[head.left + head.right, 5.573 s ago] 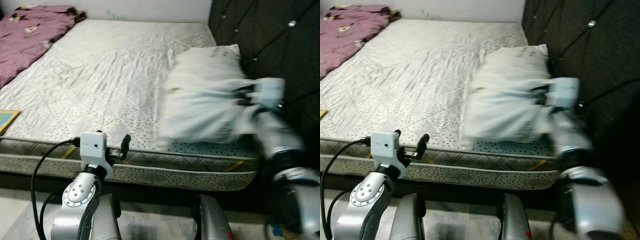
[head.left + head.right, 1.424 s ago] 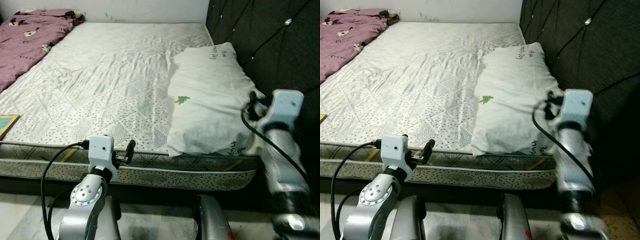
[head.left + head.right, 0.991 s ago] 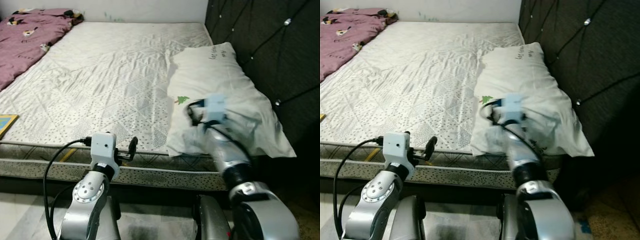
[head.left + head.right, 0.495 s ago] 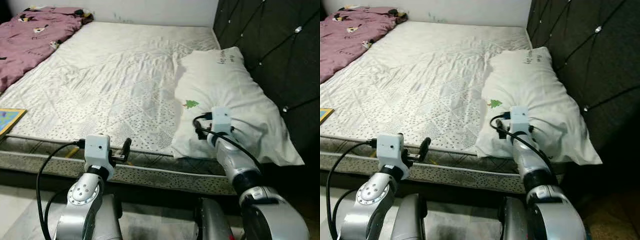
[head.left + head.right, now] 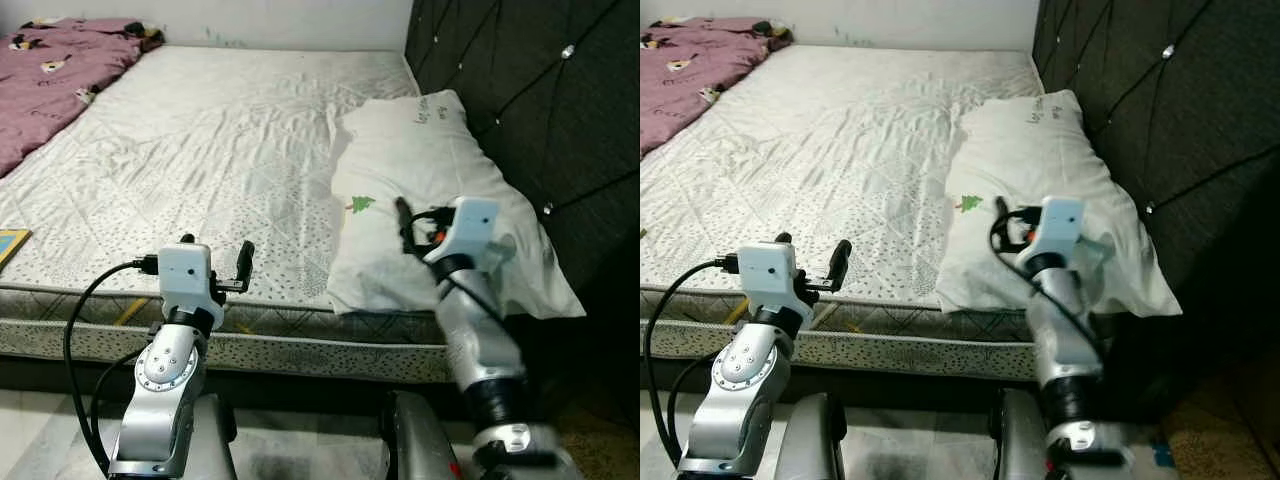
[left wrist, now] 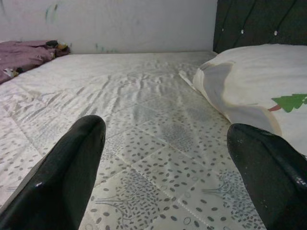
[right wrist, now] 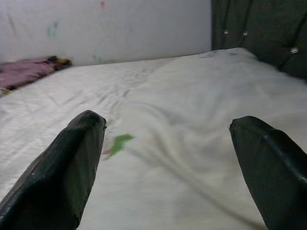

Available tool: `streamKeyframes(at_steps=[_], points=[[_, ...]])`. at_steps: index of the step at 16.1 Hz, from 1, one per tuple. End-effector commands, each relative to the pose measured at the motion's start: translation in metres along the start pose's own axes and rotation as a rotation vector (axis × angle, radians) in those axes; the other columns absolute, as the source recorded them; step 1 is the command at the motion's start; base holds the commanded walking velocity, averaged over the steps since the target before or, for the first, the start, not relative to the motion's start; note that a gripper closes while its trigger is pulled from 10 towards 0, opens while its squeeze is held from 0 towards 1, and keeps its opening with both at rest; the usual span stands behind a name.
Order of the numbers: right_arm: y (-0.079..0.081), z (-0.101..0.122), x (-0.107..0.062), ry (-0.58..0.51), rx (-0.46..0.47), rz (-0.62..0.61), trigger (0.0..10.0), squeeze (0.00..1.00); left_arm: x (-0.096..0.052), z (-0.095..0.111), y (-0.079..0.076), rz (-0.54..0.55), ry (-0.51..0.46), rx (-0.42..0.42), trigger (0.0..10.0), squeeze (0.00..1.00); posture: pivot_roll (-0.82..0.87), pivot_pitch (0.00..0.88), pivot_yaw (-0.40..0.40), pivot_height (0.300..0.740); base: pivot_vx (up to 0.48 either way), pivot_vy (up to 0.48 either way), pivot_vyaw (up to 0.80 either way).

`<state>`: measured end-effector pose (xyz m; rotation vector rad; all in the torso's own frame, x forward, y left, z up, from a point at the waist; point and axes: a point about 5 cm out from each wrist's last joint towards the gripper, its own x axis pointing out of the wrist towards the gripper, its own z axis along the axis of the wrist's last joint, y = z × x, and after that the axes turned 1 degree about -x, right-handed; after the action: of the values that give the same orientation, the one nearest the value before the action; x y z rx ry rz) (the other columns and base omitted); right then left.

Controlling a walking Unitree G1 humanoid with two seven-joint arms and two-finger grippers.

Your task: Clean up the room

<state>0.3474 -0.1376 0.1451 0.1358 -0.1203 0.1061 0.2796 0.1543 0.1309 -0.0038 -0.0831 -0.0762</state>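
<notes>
A white pillow (image 5: 430, 170) with a small green tree print (image 5: 361, 204) lies flat on the bed's right side, along the dark headboard. My right gripper (image 5: 412, 225) hovers just above the pillow's near end, open, with nothing between its fingers (image 7: 72, 167); pillow fabric lies under them. My left gripper (image 5: 218, 256) is held over the mattress's front edge, to the left of the pillow. It is open and empty, and its fingers (image 6: 67, 167) frame the quilted sheet, with the pillow (image 6: 259, 81) off to one side.
The white quilted mattress (image 5: 200, 150) stretches ahead. A purple blanket (image 5: 50, 60) is bunched at its far left corner. The tufted dark headboard (image 5: 520, 90) walls the right side. A flat yellow and blue item (image 5: 10, 245) lies at the left edge.
The pillow, held up in my right gripper 5.6 s ago, now lies on the bed. The right gripper has let go and has swung left, then back right over the pillow's near end.
</notes>
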Motion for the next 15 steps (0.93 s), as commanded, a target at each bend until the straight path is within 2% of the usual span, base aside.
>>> streamKeyframes(at_steps=[1,4,5,7,9,12,15], points=[[0.005,0.009,0.003,-0.039,0.003,0.026,10.0,0.00,0.000,-0.002,0.004,0.017,-0.001,0.015,10.0,0.00,0.04,0.000,-0.003,0.522,0.000,0.000,0.00],[0.014,0.030,0.018,-0.096,0.055,0.043,10.0,0.00,0.018,0.011,0.017,0.064,-0.066,0.031,10.0,0.00,0.05,0.000,-0.017,0.562,0.000,0.000,0.00],[0.016,0.031,0.018,-0.102,0.053,0.054,10.0,0.00,0.020,0.011,0.019,0.078,-0.067,0.033,10.0,0.00,0.05,0.000,-0.017,0.572,0.000,0.000,0.00],[0.017,0.033,0.016,-0.105,0.065,0.049,10.0,0.00,0.019,0.011,0.022,0.081,-0.076,0.035,10.0,0.00,0.06,0.000,-0.016,0.602,0.000,0.000,0.00],[0.016,0.027,0.012,-0.093,0.068,0.037,10.0,0.00,0.013,0.002,0.023,0.077,-0.050,0.041,10.0,0.00,0.05,0.000,-0.007,0.622,0.000,0.000,0.00],[0.011,0.014,0.000,-0.058,0.062,0.009,10.0,0.00,0.008,-0.007,0.014,0.069,-0.033,0.027,10.0,0.00,0.04,0.000,0.009,0.657,0.000,0.000,0.00],[0.009,0.008,-0.007,-0.035,0.064,0.006,10.0,0.00,0.011,-0.009,0.012,0.083,-0.021,0.044,10.0,0.00,0.02,0.000,0.025,0.692,0.000,0.000,0.00]])
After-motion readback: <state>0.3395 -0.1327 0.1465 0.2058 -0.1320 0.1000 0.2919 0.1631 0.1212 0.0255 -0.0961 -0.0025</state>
